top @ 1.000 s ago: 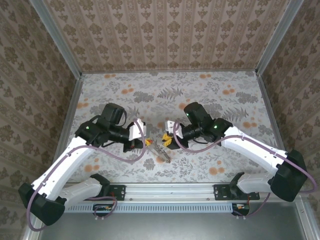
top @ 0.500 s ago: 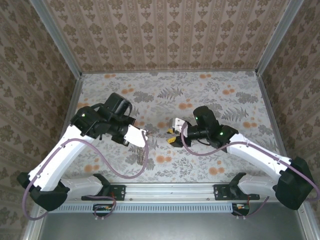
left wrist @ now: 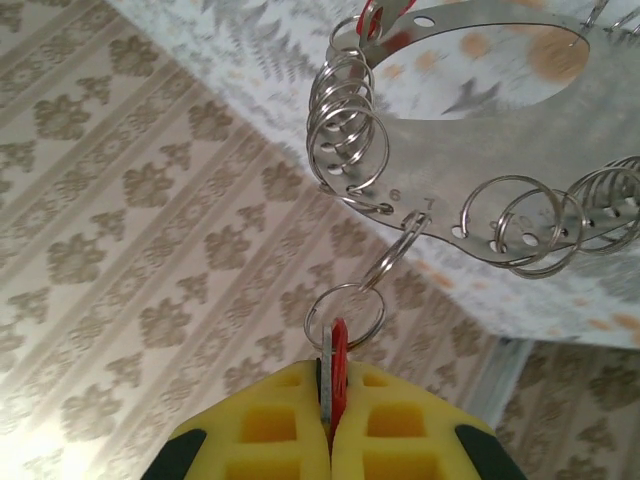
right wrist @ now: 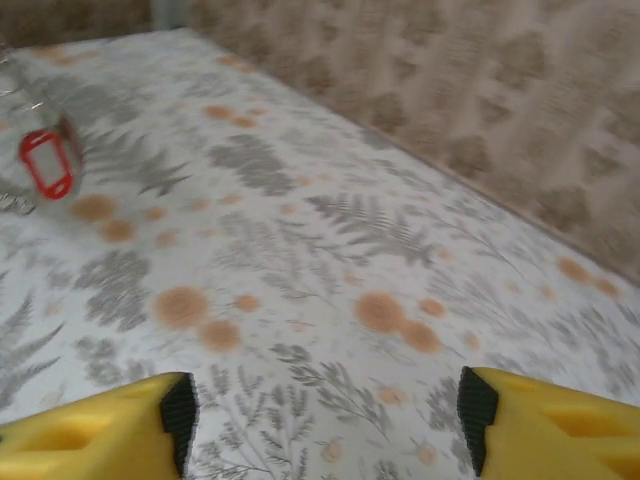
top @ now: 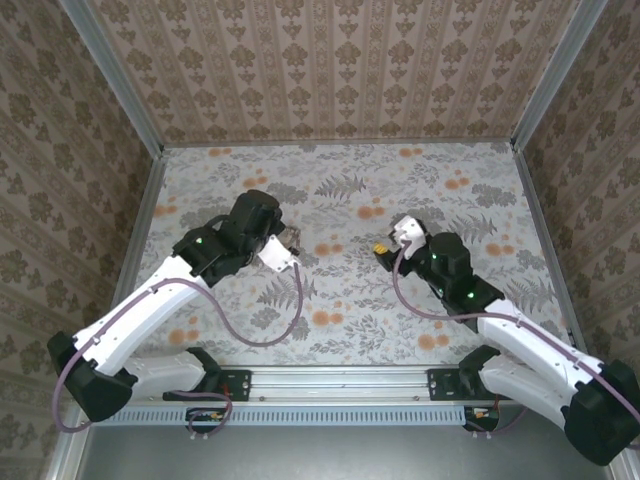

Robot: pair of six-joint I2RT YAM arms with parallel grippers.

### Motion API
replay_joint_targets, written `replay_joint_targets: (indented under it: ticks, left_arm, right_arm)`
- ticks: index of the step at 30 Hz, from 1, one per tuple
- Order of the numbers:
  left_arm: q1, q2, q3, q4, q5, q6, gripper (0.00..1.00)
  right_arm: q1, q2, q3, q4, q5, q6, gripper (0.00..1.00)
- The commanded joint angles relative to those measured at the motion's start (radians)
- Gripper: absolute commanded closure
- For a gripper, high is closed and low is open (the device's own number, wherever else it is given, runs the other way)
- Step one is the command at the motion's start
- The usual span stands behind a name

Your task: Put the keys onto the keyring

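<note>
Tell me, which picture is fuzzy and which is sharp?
Right wrist: smeared all over, the red piece at the left is fuzzy. Left wrist: the metal rings and the red key in the left tool are crisp, the wallpaper behind softer, with glare in the bottom-left corner. Top external: evenly lit and sharp.

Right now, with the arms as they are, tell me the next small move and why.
Probably lower the left claw toward the table and set the keyring down. Its pads are shut on a red key that already hangs on a split ring linked to the keyring, and the right claw stands open, holding nothing.
</note>
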Motion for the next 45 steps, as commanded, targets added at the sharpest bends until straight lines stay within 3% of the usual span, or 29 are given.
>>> replay_joint_targets:
  ticks: [1,6,14,21,36,41,45]
  left_arm:
    - [0.030,0.000,0.045,0.197,-0.025,0.106,1.00]
    - [0.064,0.023,0.087,0.199,0.029,0.116,1.00]
    - [0.079,0.092,0.129,0.170,0.193,-0.015,1.00]
    - [0.075,0.208,0.168,0.146,0.263,-0.139,1.00]
    - [0.131,0.523,0.322,0.285,0.468,-0.301,1.00]
    - [0.138,0.505,0.239,0.327,0.497,-0.370,1.00]
    - [0.133,0.452,0.186,0.261,0.491,-0.415,1.00]
  right_arm:
    - [-0.025,-0.066,-0.048,0.115,0.152,0.051,0.00]
    - [-0.042,-0.140,-0.100,0.125,0.189,0.076,0.00]
    - [-0.082,-0.185,-0.134,0.129,0.190,0.136,0.00]
    - [-0.118,-0.199,-0.140,0.122,0.161,0.171,0.01]
    - [-0.194,-0.253,-0.093,0.056,0.124,0.224,0.01]
    - [-0.198,-0.294,-0.081,0.010,0.115,0.211,0.00]
    - [-0.199,-0.309,-0.104,0.002,0.112,0.226,0.00]
